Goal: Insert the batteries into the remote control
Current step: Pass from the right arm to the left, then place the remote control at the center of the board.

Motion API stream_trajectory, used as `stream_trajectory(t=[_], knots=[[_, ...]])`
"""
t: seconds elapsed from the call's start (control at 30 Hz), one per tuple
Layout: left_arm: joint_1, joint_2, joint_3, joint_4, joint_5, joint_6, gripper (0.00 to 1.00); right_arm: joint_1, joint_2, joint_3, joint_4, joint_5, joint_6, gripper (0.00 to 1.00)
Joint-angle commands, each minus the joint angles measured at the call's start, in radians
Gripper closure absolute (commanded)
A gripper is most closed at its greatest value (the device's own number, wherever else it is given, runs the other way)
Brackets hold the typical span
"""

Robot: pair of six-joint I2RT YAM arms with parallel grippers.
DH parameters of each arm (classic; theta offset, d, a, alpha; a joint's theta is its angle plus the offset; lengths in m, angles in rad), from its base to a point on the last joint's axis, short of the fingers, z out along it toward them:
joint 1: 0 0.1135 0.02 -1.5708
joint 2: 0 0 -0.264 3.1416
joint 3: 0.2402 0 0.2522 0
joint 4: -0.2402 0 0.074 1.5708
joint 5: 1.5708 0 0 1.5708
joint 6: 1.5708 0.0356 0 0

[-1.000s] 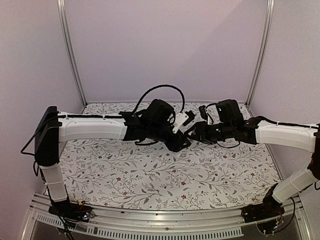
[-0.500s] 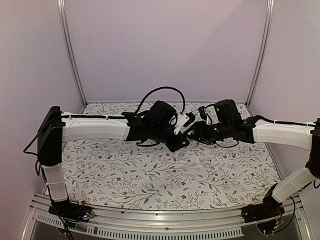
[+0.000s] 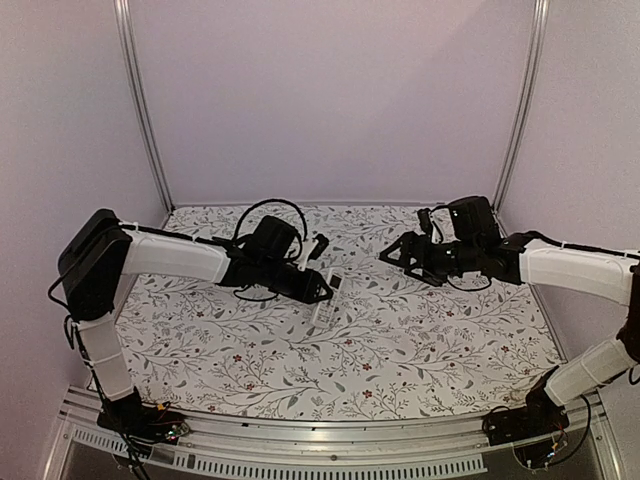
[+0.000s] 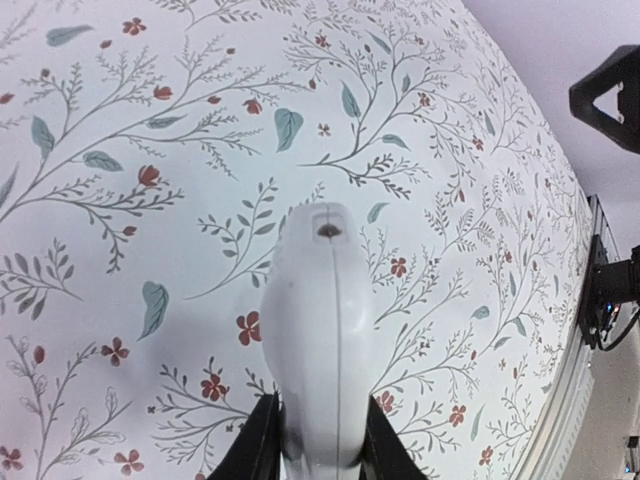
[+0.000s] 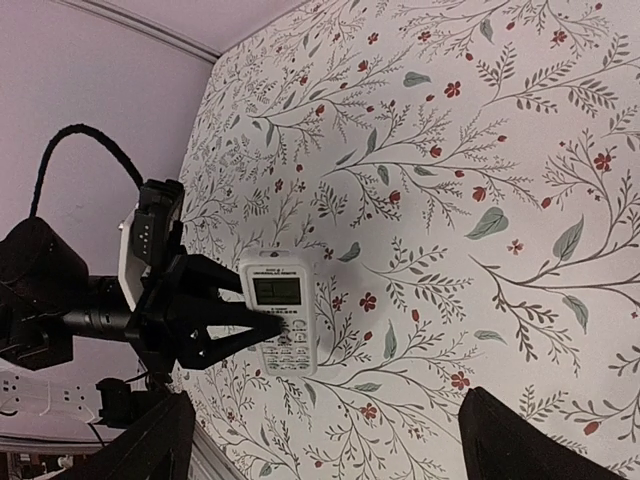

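The left gripper [image 3: 318,290] is positioned over the table [image 3: 430,340], slightly left of centre. Its jaws are closed to a narrow gap on the remote [image 5: 281,310], with one finger [image 5: 225,335] reaching onto the button face below the screen. The remote is held off level, with its lower end towards the table. Contact with the table cannot be determined.

The right gripper [image 3: 388,252] is positioned right of centre, towards the far edge and well apart from the remote. Its fingers [image 5: 140,450] are spread wide, and nothing is held between them.
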Motion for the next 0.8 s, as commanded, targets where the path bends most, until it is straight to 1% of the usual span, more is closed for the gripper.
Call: stream_trajectory(t=[0.0,0.27,0.37,0.57,0.6,0.67,0.77], knots=[[0.056,0.006,-0.045,0.152,0.139,-0.157,0.75,-0.022,-0.037,-0.042,-0.007,-0.029,-0.029,0.06],[0.141,0.106,-0.083,0.282,0.222,-0.335,0.74,-0.025,-0.05,-0.065,-0.006,-0.052,-0.037,0.06],[0.156,0.135,-0.082,0.286,0.234,-0.35,0.73,-0.025,-0.055,-0.073,-0.005,-0.052,-0.04,0.06],[0.164,0.175,-0.064,0.236,0.245,-0.337,0.67,-0.027,-0.062,-0.079,-0.007,-0.052,-0.047,0.05],[0.165,0.178,-0.058,0.224,0.24,-0.332,0.62,-0.027,-0.063,-0.08,-0.008,-0.051,-0.048,0.05],[0.165,0.177,-0.044,0.18,0.216,-0.311,0.46,-0.027,-0.064,-0.082,-0.007,-0.049,-0.049,0.05],[0.167,0.149,-0.046,0.138,0.165,-0.298,0.26,-0.027,-0.069,-0.083,-0.008,-0.043,-0.052,0.04]])
